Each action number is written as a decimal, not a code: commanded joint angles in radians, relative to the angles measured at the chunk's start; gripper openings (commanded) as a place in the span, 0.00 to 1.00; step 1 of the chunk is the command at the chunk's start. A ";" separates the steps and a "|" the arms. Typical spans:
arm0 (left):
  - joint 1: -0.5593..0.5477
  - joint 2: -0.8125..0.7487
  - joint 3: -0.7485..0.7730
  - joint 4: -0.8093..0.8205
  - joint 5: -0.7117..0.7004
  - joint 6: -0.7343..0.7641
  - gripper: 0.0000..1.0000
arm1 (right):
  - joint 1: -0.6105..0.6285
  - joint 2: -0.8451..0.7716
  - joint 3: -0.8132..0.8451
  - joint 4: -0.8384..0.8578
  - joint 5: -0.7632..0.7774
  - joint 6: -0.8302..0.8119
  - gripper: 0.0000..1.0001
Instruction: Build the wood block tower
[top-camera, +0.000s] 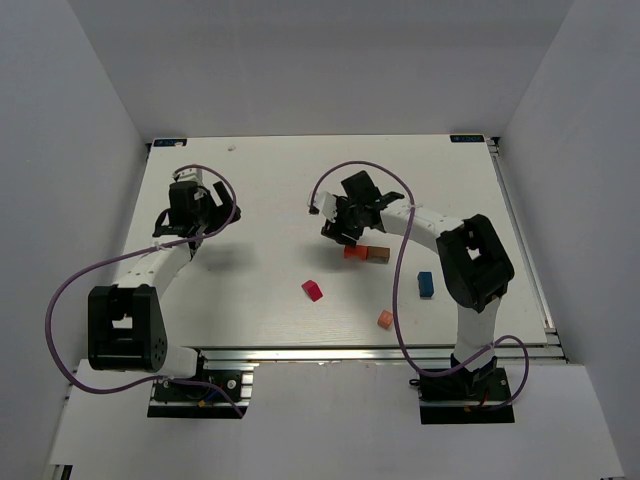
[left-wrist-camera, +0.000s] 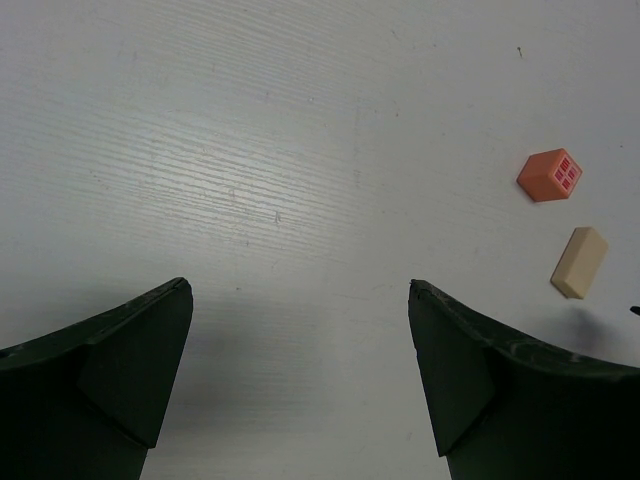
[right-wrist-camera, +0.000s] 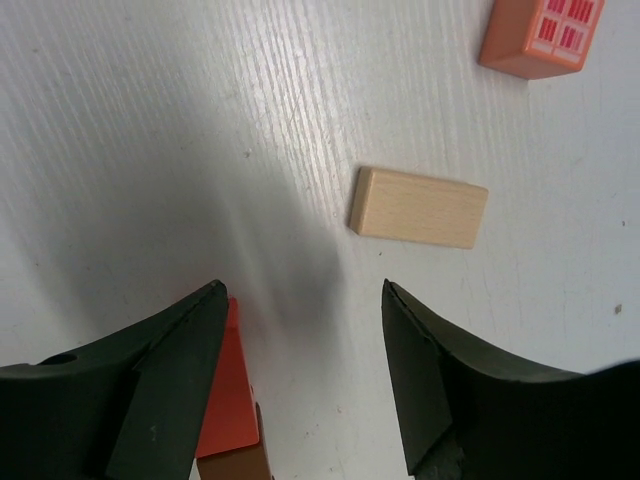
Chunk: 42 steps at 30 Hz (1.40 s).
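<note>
An orange-red block (top-camera: 355, 252) lies on the table end to end with a brown block (top-camera: 379, 254). My right gripper (top-camera: 343, 217) hovers just beyond them. In the right wrist view it (right-wrist-camera: 300, 290) is open with only bare table between its fingers. The orange-red block (right-wrist-camera: 225, 390) and the brown block (right-wrist-camera: 235, 465) show beside the left finger, partly hidden by it. Ahead lie a tan bar (right-wrist-camera: 418, 208) and a pink-orange block (right-wrist-camera: 540, 35) with a window print. My left gripper (top-camera: 195, 205) (left-wrist-camera: 298, 285) is open over bare table, far left of the blocks.
A magenta-red block (top-camera: 313, 290), a blue block (top-camera: 426, 284) and a salmon block (top-camera: 385, 319) lie loose on the near right of the table (top-camera: 250, 300). The left wrist view shows the pink-orange block (left-wrist-camera: 550, 175) and the tan bar (left-wrist-camera: 579, 262) at its right edge.
</note>
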 joint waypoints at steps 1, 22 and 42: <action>-0.004 -0.049 0.020 -0.006 -0.005 0.013 0.98 | 0.006 -0.041 0.090 -0.007 -0.060 0.052 0.75; -0.004 -0.255 -0.062 -0.006 0.017 -0.050 0.98 | -0.007 -0.583 -0.133 0.403 0.245 0.591 0.89; -0.004 -0.258 -0.124 0.023 0.064 -0.094 0.98 | -0.062 -0.762 -0.475 0.168 0.557 0.994 0.89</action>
